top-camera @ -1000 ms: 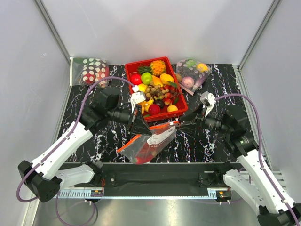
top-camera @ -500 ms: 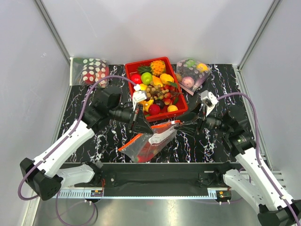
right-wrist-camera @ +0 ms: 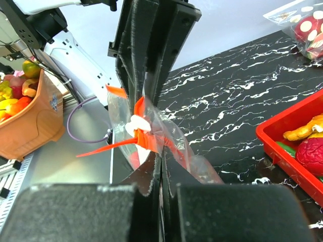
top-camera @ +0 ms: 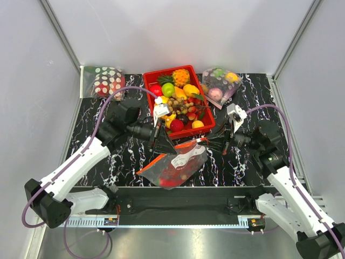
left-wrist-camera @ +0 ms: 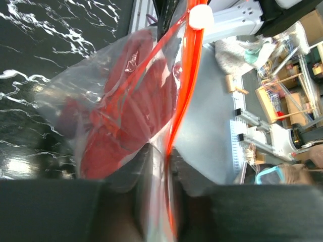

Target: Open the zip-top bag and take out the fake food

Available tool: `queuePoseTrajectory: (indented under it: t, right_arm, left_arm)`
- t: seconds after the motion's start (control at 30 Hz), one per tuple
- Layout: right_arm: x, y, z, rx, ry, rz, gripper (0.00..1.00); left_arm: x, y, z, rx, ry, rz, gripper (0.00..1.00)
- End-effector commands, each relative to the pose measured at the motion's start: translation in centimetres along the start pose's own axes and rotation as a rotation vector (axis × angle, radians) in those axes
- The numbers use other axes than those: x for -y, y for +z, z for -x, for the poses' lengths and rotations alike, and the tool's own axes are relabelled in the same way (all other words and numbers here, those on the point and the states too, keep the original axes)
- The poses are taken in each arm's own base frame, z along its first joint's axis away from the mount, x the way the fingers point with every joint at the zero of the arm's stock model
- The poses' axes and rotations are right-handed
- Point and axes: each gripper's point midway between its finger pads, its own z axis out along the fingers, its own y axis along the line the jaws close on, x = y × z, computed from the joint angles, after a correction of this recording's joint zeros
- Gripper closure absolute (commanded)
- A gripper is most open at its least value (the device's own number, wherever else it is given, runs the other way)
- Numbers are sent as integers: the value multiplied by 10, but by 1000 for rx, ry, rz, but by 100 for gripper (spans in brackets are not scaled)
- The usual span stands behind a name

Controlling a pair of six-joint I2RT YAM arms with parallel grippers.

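Observation:
The zip-top bag (top-camera: 178,164) sags between my two grippers, its lower part hanging above the black marbled table. Red fake food (top-camera: 171,172) shows through the plastic, also in the left wrist view (left-wrist-camera: 126,116). My left gripper (top-camera: 160,144) (left-wrist-camera: 159,164) has its fingers a little apart, and the bag's orange-red zip strip (left-wrist-camera: 187,75) runs loosely through the gap. The white slider (left-wrist-camera: 201,16) sits at the strip's far end. My right gripper (top-camera: 209,143) (right-wrist-camera: 161,166) is shut on the bag's clear plastic (right-wrist-camera: 174,138) just beside the slider (right-wrist-camera: 136,125).
A red basket (top-camera: 211,117) full of plastic fruit stands behind the bag. A white-dotted red bag (top-camera: 105,81) lies at the back left and a clear bag of pastel fruits (top-camera: 220,85) at the back right. The table's near edge is just below the bag.
My left gripper's fingers have parted and the bag has sagged down and toward the near edge. My right gripper has closed on the bag's end by the slider.

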Motion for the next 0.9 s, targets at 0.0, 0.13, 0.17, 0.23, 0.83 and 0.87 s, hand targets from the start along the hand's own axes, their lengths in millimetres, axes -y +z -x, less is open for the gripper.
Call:
queuePoseTrajectory:
  t: [0.0,0.13,0.17,0.23,0.83,0.87]
  right_arm:
    - [-8,1,9,25,-40,30,100]
    - [-3,2,6,15,-9,14,100]
    - [1,3,3,6,11,0,100]
    - [6,5,3,5,24,-19,100]
    - [58,8,-24,-111,258,-259,100]
    - [58,8,-24,-112,257,-256,100]
  left_arm:
    - [0,-1,14,35,70,22,67]
    - [-8,-2,27,51,114,113,48]
    - [-5,-3,35,60,146,126,46]
    - [-8,1,44,75,198,199,43]
    - [-13,27,83,123,605,616,40]
    - [-10,30,85,123,623,609,39]
